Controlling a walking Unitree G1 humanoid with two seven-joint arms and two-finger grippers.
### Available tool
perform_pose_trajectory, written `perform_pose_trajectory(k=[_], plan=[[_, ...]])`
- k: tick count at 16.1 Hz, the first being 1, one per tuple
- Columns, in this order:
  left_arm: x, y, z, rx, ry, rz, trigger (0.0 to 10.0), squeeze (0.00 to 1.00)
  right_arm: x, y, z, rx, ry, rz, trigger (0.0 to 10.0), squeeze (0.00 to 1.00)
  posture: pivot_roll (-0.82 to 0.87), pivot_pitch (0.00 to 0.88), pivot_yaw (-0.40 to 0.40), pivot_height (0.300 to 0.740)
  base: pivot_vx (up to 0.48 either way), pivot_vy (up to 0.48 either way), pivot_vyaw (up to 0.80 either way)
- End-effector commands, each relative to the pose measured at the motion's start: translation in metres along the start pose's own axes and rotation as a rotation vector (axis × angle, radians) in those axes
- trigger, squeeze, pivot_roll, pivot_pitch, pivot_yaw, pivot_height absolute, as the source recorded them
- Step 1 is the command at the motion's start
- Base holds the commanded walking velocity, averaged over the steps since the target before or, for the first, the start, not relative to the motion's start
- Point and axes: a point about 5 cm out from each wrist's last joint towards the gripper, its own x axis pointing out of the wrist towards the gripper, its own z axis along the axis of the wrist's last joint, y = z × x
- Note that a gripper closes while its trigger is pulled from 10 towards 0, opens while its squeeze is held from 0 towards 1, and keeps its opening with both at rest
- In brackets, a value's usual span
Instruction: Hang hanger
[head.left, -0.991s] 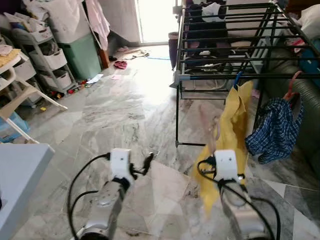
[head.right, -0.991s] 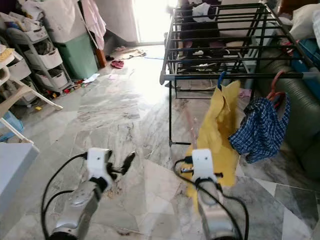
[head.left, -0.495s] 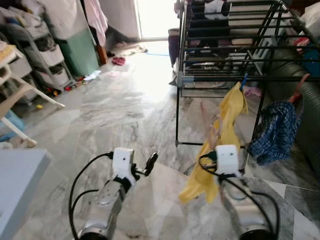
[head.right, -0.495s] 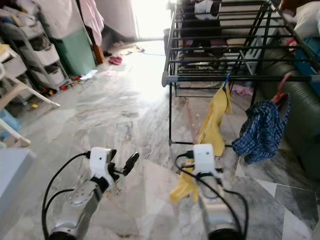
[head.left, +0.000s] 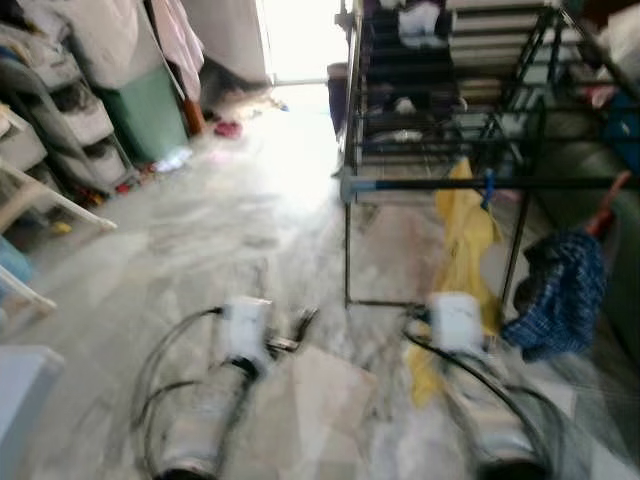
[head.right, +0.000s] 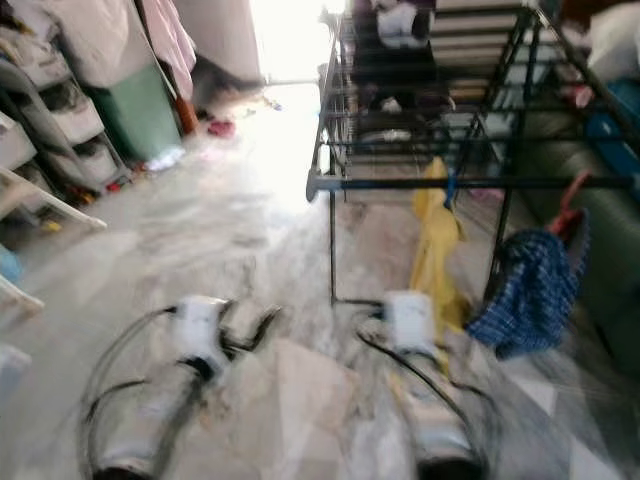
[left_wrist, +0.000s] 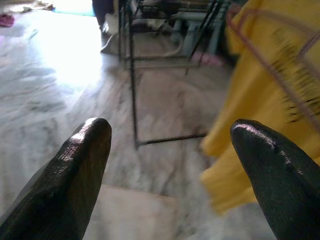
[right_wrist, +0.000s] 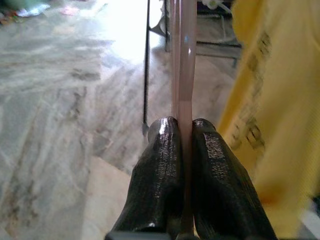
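While the head views blur with walking, my left gripper (left_wrist: 170, 145) hangs spread and empty over the marble floor (head.left: 200, 230). Right of it, my right gripper (right_wrist: 186, 131) pinches the pink hanger (right_wrist: 181, 60) edge-on, just beside the yellow shirt (head.left: 468, 230) on the black drying rack (head.left: 440, 185). Farther right hangs a blue checked garment (head.left: 560, 295). I judge it best to raise the hook above the front rail before lowering it.

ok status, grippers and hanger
Right gripper shut on pink hanger. Left gripper open, idle. Drying rack ahead; yellow shirt hangs beside the path.
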Motion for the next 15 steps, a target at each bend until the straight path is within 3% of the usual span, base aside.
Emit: perform_pose_trajectory(k=[1,9,11,15], plan=[[0.005,-0.01,0.006,-0.001,-0.021,-0.029,10.0,0.0,-0.001,-0.012,-0.001,-0.015,-0.001,-0.03,10.0,0.0,-0.19,0.0,0.103,0.74,0.0,0.0,0.0],[-0.006,-0.009,-0.002,0.012,-0.004,-0.048,10.0,0.0,-0.003,0.001,0.003,-0.071,-0.011,0.044,10.0,0.0,-0.19,0.0,0.089,0.74,0.0,0.0,0.0],[-0.018,-0.012,-0.008,0.045,0.018,-0.106,10.0,0.0,0.003,0.003,0.011,-0.058,-0.019,0.053,10.0,0.0,-0.17,0.0,0.087,0.74,0.0,0.0,0.0],[-0.03,-0.011,-0.008,0.071,0.026,-0.144,10.0,0.0,0.018,0.004,0.032,-0.002,-0.032,0.053,10.0,0.0,-0.15,0.031,0.088,0.74,0.0,0.0,0.0]])
